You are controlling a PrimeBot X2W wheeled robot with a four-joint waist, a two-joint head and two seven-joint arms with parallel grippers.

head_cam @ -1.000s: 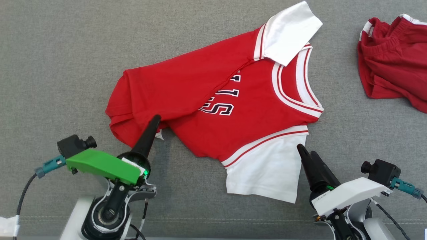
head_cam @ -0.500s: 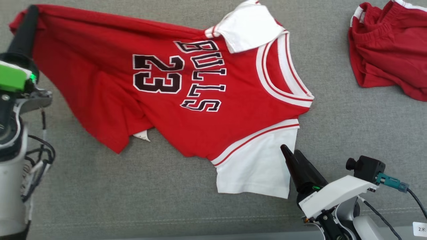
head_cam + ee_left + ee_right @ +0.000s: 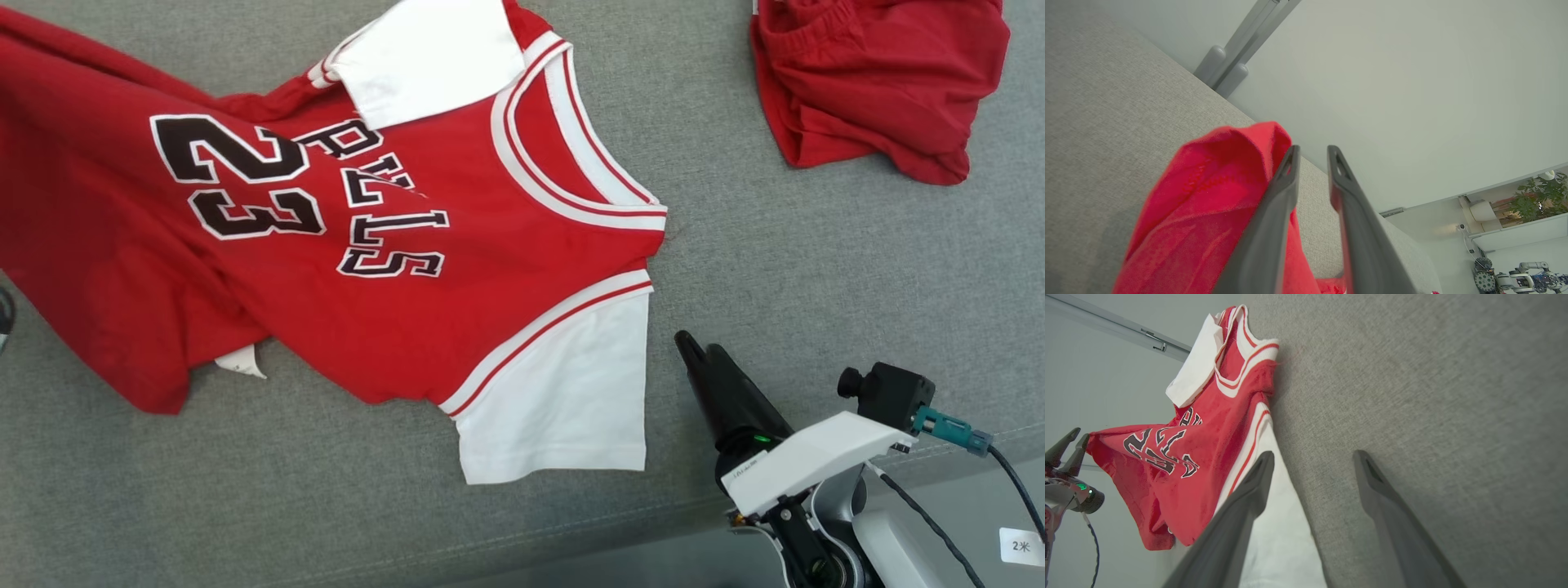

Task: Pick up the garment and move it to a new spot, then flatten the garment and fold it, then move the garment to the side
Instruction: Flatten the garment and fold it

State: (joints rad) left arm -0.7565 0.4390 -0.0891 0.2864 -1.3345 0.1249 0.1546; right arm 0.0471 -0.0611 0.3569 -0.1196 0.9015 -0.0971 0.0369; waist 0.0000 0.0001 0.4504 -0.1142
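Left gripper [image 3: 1312, 149] has its two fingers a little parted, and no cloth lies between the tips. Red cloth lies against the outer side of one finger; I cannot tell if it is caught there. Right gripper [image 3: 698, 345] stands wide apart and grasps nothing. It hovers just beside the jersey's near white sleeve [image 3: 563, 392], and in the right wrist view one finger is over that sleeve.

The grey fabric surface [image 3: 816, 269] bears everything. The red jersey [image 3: 367, 269], with the number 23 and black letters, lies on it face up. In the head view it reaches from the middle to the left edge. In the right wrist view its far corner is raised close to the left gripper. A second red garment [image 3: 873, 73] lies crumpled at the top right, well apart from the jersey. A small white label [image 3: 241, 362] sticks out under the jersey's lower edge.
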